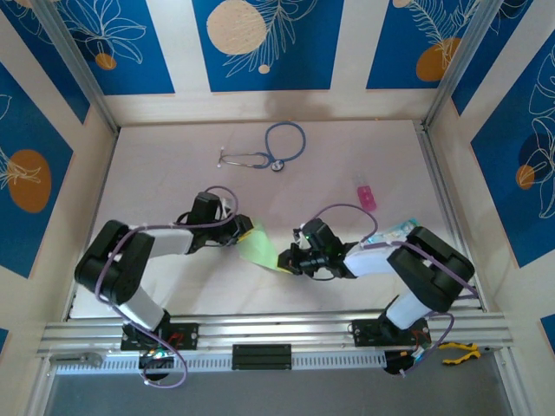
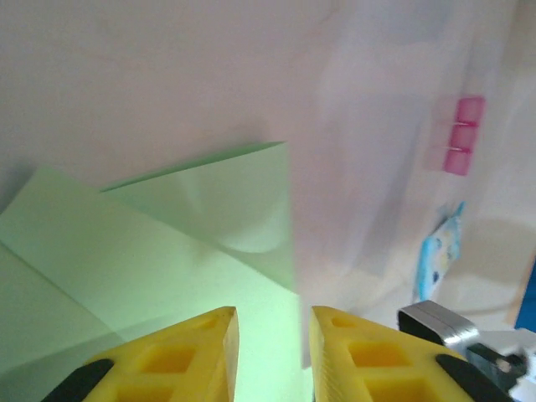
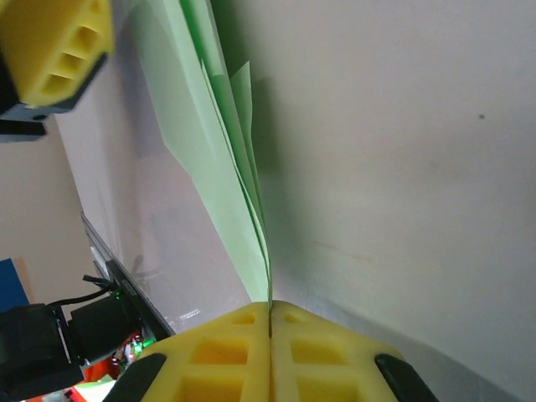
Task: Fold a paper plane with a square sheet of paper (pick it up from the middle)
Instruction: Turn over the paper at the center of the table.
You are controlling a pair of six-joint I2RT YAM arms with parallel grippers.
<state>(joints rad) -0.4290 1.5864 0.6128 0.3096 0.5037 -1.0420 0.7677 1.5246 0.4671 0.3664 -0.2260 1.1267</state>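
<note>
So the thin pale green sheet of paper (image 1: 260, 247) sits just below the middle of the overhead frame, creased into overlapping layers and spanning the gap between the two arms over the pale table (image 1: 173, 165). The right gripper (image 1: 290, 258) is at its lower right end. In the right wrist view that gripper (image 3: 270, 306) has its yellow fingers pressed flat together, with the paper's edge pinched in the seam and a few green layers (image 3: 234, 167) fanning up toward the top of the frame. The left gripper (image 1: 246, 230) is at the paper's upper left end. From its own camera (image 2: 274, 316) the yellow fingers stand a little apart with green paper (image 2: 167, 243) showing through the gap, and honestly I can't tell if either finger touches it. One of its fingers (image 3: 50, 46) pokes into the upper left of the right wrist view too. Other stuff: a blue-tubed stethoscope (image 1: 269, 149) at top centre, a small pink block (image 1: 366, 198) right of centre, and a teal-and-white packet (image 1: 395, 230) just below it.
</note>
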